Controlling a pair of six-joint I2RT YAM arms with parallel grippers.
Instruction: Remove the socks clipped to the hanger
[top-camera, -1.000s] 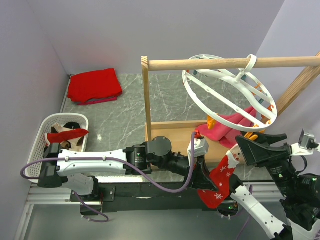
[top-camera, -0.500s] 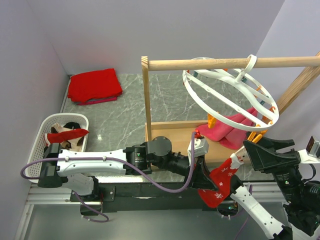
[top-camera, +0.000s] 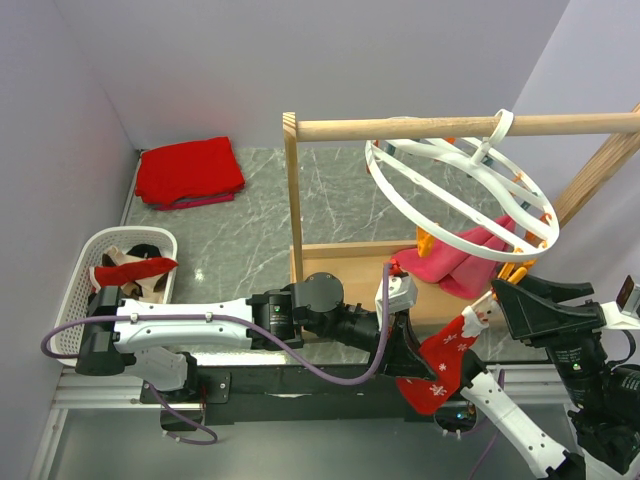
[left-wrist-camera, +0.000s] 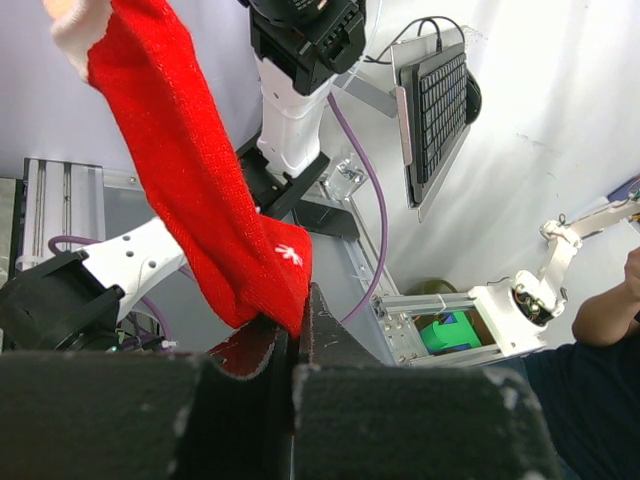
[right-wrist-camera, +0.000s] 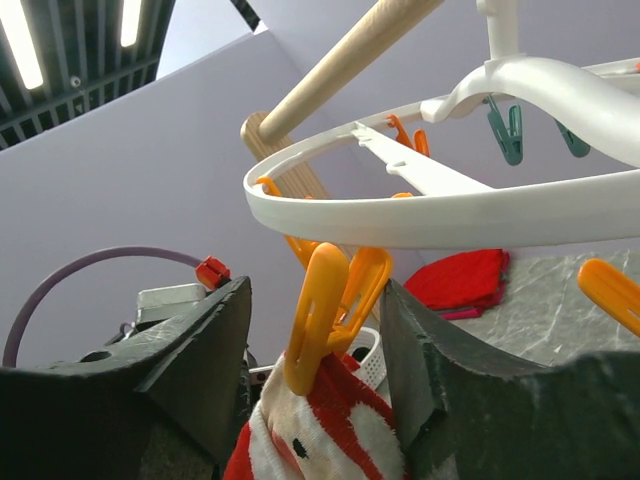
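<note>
A red-and-white sock (top-camera: 441, 366) hung from an orange peg (right-wrist-camera: 326, 308) on the near rim of the hanger (top-camera: 376, 172). The right gripper (right-wrist-camera: 318, 345) stood open, one finger on either side of that peg. Below the hanger, the left gripper (left-wrist-camera: 297, 322) was clamped on the sock's toe.

The grey marble-patterned tabletop (top-camera: 250, 240) carries a wooden rail frame (top-camera: 293, 200) standing right of centre, its upright post and low base board planted on the surface; a folded red cloth (top-camera: 188, 170) lies flat well to the left of the frame, in the far corner against the walls. A white slotted plastic basket (top-camera: 72, 290) also sits left of the frame; it is nearer than the cloth, by the left wall at the table's near edge.
</note>
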